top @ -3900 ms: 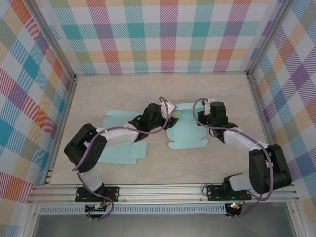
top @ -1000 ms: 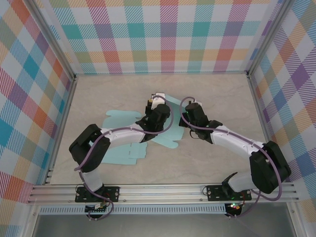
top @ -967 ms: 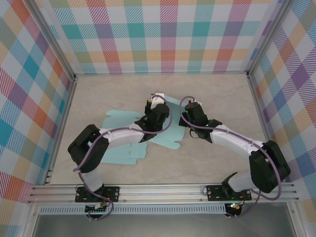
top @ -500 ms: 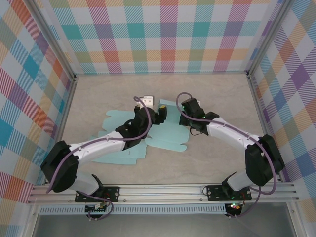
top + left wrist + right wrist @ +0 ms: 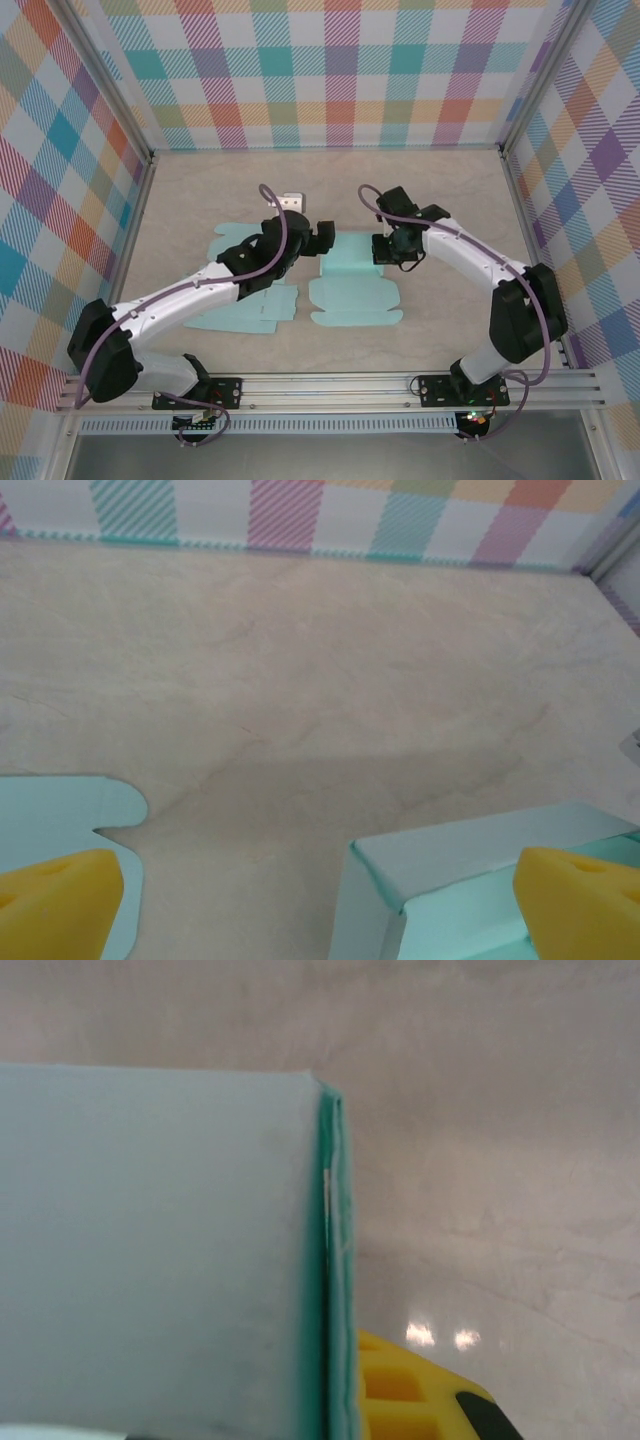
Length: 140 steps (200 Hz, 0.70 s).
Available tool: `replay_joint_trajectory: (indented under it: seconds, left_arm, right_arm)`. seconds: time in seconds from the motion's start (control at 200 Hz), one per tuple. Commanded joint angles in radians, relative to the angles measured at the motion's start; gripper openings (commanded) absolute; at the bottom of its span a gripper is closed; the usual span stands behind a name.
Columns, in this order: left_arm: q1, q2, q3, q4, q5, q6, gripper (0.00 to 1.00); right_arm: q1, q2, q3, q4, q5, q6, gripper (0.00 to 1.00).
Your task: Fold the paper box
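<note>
A flat teal sheet [image 5: 240, 305] lies left of my left claw [image 5: 322, 240], whose jaws stand wide apart, holding nothing. The paper box [image 5: 352, 290] sits just right of it. My right claw [image 5: 388, 252] is pinched tight on the box's raised right wall.

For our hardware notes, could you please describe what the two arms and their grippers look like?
Both the left arm and right arm have white links with bulky black joints, and a purple cable loops along each. The left gripper and right gripper are black, with bright yellow finger pads.
</note>
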Motion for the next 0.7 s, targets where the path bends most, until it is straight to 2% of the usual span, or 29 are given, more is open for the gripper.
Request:
replay_joint_trajectory:
  seconds: [0.0, 0.09, 0.28, 0.47, 0.695]
  left_arm:
    - [0.008, 0.023, 0.000, -0.095, 0.023, -0.008, 1.00]
    - [0.008, 0.006, -0.027, -0.098, -0.031, -0.039, 1.00]
    - [0.008, -0.065, -0.079, -0.098, -0.132, -0.063, 1.00]
    - [0.008, -0.127, -0.119, -0.099, -0.173, -0.062, 1.00]
    - [0.009, -0.142, -0.131, -0.127, -0.191, -0.059, 1.00]
  right_arm:
    - [-0.009, 0.050, 0.046, -0.151, -0.052, -0.088, 0.03]
    - [-0.011, 0.098, 0.079, -0.194, -0.017, -0.107, 0.04]
    - [-0.018, 0.235, 0.169, -0.253, 0.046, -0.135, 0.00]
    - [-0.020, 0.391, 0.277, -0.294, 0.110, -0.157, 0.03]
    - [-0.018, 0.554, 0.418, -0.349, 0.284, -0.154, 0.00]
